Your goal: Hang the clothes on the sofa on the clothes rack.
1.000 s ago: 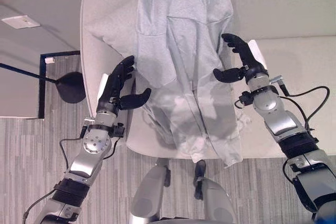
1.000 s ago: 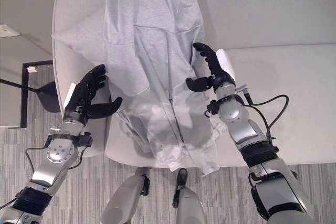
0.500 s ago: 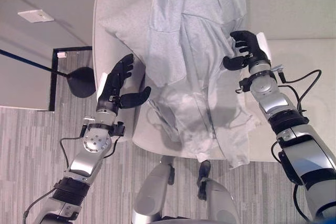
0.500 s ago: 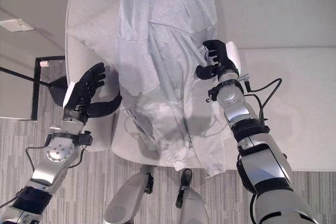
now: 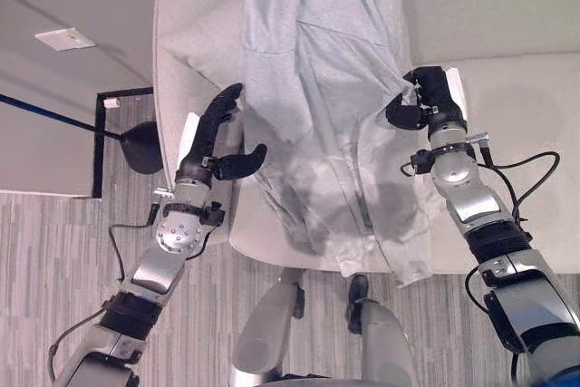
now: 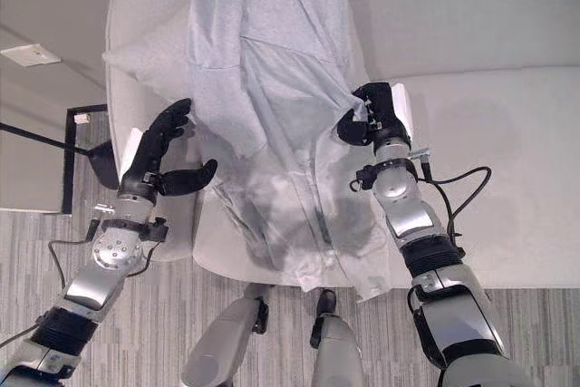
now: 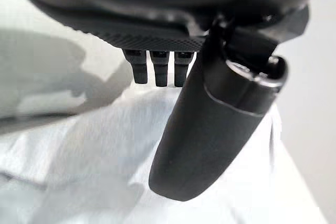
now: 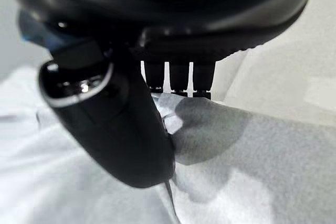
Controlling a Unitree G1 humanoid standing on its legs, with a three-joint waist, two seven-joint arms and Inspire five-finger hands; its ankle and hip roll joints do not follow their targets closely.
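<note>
Soft, wrinkled light-grey hoodie (image 5: 317, 106) drapes the pale rounded sofa (image 5: 507, 124); right hand (image 5: 426, 101) pinches its right edge, left hand (image 5: 213, 138) spread loose beside it

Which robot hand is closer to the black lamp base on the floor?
Left. The left robot hand is beside the black lamp base; the right robot hand grips the hoodie across the sofa.

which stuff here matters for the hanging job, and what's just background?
Job:
- grey zip-up garment, draped over the sofa
- sofa, pale
- right hand, closed on the garment's edge
- left hand, open beside the garment's other edge

Background:
- black round stand base on the floor
- black frame beside it
- white plate
</note>
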